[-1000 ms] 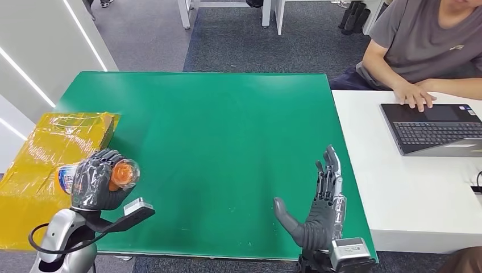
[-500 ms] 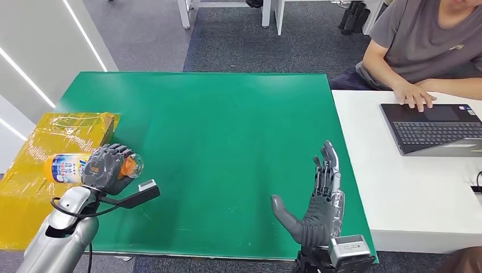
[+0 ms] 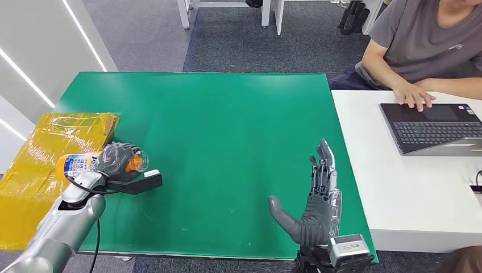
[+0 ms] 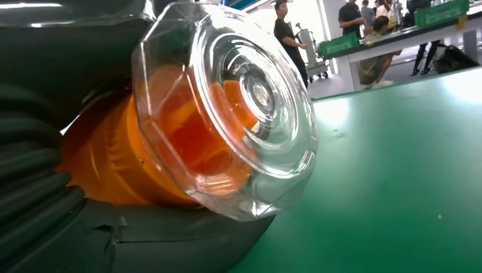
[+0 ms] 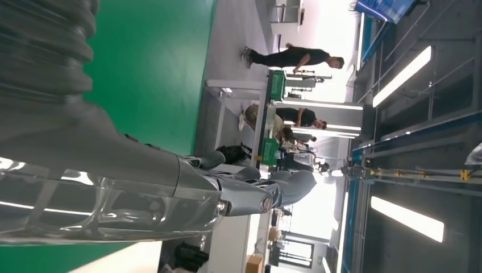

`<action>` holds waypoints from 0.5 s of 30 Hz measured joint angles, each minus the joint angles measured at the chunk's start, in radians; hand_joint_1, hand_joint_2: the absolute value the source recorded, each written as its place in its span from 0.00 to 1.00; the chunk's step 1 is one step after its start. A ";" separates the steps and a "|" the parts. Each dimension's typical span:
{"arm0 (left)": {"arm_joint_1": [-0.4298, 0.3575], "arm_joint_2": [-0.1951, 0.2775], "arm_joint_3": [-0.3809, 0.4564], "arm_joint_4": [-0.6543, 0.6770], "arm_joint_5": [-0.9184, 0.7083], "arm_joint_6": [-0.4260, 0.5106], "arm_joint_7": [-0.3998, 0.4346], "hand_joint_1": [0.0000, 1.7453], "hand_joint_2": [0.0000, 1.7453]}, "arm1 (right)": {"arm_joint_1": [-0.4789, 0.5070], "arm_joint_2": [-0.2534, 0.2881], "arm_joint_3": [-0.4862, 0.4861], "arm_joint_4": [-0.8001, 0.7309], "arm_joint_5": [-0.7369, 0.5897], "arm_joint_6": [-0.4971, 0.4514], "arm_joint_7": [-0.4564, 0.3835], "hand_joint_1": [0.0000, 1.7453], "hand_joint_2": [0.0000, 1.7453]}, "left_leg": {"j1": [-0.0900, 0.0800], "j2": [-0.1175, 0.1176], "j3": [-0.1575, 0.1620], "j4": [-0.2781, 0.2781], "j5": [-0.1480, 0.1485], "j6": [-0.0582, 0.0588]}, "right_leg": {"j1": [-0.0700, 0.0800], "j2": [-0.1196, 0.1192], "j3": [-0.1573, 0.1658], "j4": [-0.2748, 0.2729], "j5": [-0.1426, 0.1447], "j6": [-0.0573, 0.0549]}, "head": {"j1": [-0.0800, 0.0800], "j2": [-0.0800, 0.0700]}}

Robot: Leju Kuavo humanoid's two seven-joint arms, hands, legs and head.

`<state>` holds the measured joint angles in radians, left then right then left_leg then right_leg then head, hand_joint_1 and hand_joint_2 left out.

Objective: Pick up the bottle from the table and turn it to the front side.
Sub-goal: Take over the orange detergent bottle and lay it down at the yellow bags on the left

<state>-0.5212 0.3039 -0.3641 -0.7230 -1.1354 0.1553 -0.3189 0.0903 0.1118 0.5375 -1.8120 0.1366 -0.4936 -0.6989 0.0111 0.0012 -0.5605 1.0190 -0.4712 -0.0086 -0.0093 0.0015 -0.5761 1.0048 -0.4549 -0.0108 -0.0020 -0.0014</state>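
At frame left, left hand (image 3: 116,161) grips the bottle (image 3: 85,163); roll it slowly, label forward. Right hand (image 3: 318,207) is spread.

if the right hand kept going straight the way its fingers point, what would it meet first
Nothing nearby, it seems: the right hand is open, its fingers aimed steeply upward, into the air above the green table. That space looks empty, though its height above the surface is unclear.

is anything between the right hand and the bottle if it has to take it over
Nothing visible. The left hand holds the bottle at the table's left edge; only bare green table lies between it and the open right hand.
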 joint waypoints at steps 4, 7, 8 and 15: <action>-0.012 -0.003 -0.008 0.028 -0.002 -0.009 -0.004 1.00 1.00 | 0.000 0.000 -0.001 0.000 0.003 0.000 0.000 0.00 1.00 | 0.000 0.000 0.000 0.000 0.000 0.000 | 0.000 0.000 0.000 0.000 0.000 0.000 | 0.000 0.000; -0.022 -0.001 -0.016 0.060 -0.004 -0.019 -0.015 1.00 1.00 | 0.002 0.000 -0.003 0.003 0.001 -0.003 0.000 0.00 1.00 | 0.000 0.000 0.000 0.000 0.000 0.000 | 0.000 0.000 0.000 0.000 0.000 0.000 | 0.000 0.000; -0.025 0.001 -0.019 0.073 -0.005 -0.021 -0.017 1.00 1.00 | 0.003 0.000 -0.003 0.004 -0.001 -0.004 0.000 0.00 1.00 | 0.000 0.000 0.000 0.000 0.000 -0.001 | 0.000 0.000 0.000 0.000 0.000 0.000 | 0.000 0.000; -0.040 0.014 -0.055 0.158 -0.034 -0.041 -0.006 1.00 1.00 | 0.005 0.000 -0.004 0.007 -0.007 -0.011 0.000 0.00 1.00 | 0.000 0.001 0.000 0.000 0.000 -0.001 | 0.000 0.000 0.000 0.000 0.001 -0.001 | 0.000 0.000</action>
<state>-0.5617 0.3176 -0.4189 -0.5647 -1.1692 0.1146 -0.3254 0.0952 0.1118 0.5333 -1.8047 0.1296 -0.5047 -0.6989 0.0111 0.0018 -0.5603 1.0189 -0.4708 -0.0092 -0.0093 0.0019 -0.5760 1.0053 -0.4544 -0.0115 -0.0019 -0.0015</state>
